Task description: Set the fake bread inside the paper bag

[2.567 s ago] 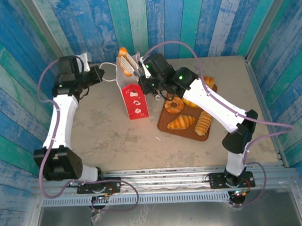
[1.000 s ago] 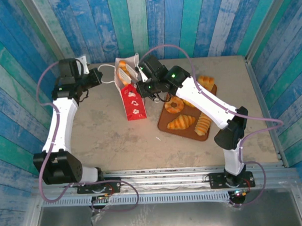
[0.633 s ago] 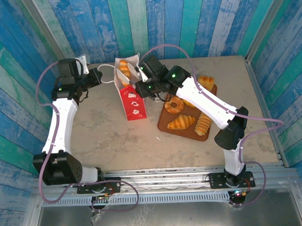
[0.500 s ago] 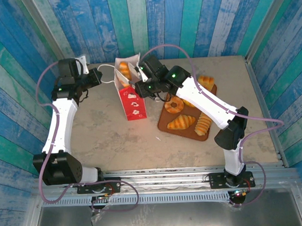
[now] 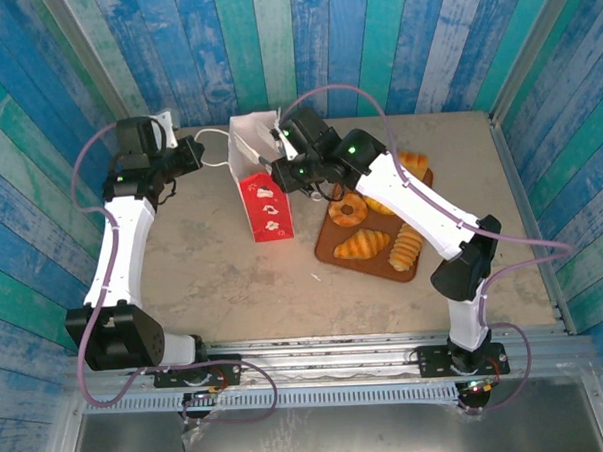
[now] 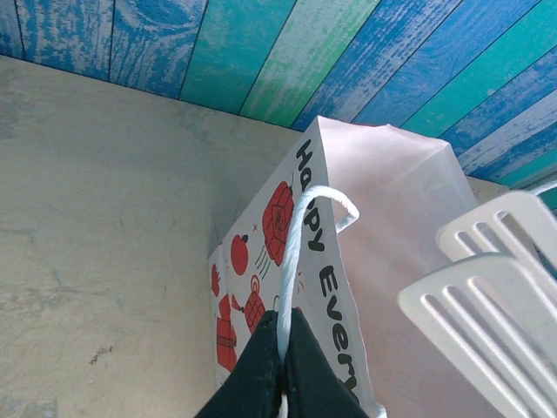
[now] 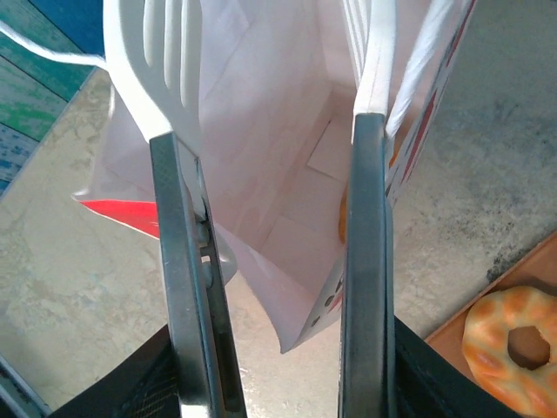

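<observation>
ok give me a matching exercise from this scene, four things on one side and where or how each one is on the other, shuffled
Column one
1. left gripper
2. right gripper
3. ring donut
4. paper bag

Column two
a. lying on the brown tray
b. open, fingers at the bag's mouth
c. on the table, between the grippers
d. shut on the white cord handle

Pairs: 1-d, 2-b, 3-a, 4-c

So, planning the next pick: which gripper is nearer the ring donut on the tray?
Right. The right gripper hangs open above the paper bag, close by the ring donut; the left gripper pinches the cord handle on the bag's far side.
</observation>
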Controlling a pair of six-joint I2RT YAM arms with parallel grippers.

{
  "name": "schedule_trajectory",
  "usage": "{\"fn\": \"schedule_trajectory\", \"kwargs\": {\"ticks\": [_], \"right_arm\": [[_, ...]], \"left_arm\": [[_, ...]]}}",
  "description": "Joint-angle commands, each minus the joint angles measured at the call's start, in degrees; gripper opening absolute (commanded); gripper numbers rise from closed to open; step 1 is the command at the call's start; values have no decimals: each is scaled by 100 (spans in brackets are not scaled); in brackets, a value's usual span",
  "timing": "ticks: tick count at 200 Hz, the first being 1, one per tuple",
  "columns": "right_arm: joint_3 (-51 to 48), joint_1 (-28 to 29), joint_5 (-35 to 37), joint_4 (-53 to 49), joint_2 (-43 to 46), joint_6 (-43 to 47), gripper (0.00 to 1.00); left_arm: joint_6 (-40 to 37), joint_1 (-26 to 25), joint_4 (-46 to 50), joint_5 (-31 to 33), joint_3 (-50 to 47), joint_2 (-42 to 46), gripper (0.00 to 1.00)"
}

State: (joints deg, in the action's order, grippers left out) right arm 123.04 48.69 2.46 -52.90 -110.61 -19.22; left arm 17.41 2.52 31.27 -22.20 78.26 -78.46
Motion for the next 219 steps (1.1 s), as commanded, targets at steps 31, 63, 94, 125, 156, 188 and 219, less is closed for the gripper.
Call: {"fn": "schedule_trajectory", "kwargs": {"ticks": [31,63,94,125,156,188,219], "right_arm": [[315,32,-498,319,737,120,50],[369,27,-610,379,1073,138,50],[190,-43,-447,364,1528,97,50],[-312,-206,-173,294,2131,-20,49],[-1305,-827,-288,297,2973,-362,49],[-2655,-1655,-371,176,3820,-683,49],[-3740,-2236,-535,-57,4304,-781,48]], "left_arm": [[59,11,-155,-276,20,319,8],[66,11,-171,-349,60,317,21],[-9,11,-140,-363,143,372,49],[-148,11,-137,-155,181,570,73],[-215,11,-175,60,38,885,84],[-347,9,-273,184,-338,1281,95],[-467,11,-384,331,-851,1764,94]]}}
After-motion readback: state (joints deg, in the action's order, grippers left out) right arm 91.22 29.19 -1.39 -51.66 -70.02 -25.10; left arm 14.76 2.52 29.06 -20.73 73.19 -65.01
